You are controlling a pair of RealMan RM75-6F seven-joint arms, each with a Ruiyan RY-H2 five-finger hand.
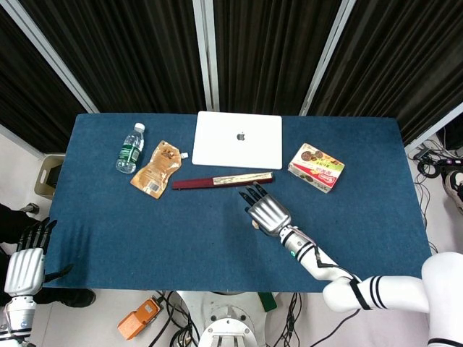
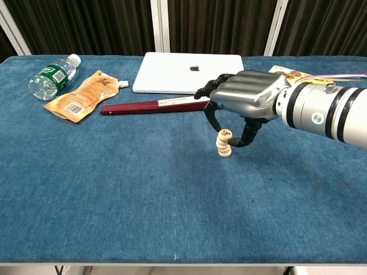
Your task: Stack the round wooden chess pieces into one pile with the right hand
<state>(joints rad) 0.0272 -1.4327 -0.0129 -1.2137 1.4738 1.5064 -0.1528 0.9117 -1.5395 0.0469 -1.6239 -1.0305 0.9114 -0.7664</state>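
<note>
We see the right hand (image 2: 246,100) at the centre right of the chest view, its fingers (image 2: 215,117) curled down around the top of a small pile of chess pieces (image 2: 223,144) standing on the blue counter (image 2: 143,195). Whether they pinch the top piece we cannot tell. At the lower left of the head view, the left hand (image 1: 25,264) hangs off the counter, fingers spread.

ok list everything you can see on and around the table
wooden chess pieces: one pale stack, count unclear, under right hand's fingers
laptop: 1, white, closed, back centre
folded fan: 1, dark red, before laptop
bottle: 1, clear, green label, lying back left
pouch: 1, orange, beside bottle
snack box: 1, red and white, back right
table: 1, blue cloth
right hand: silver, black fingers, over stack
left hand: silver, off table's left edge, fingers apart
</note>
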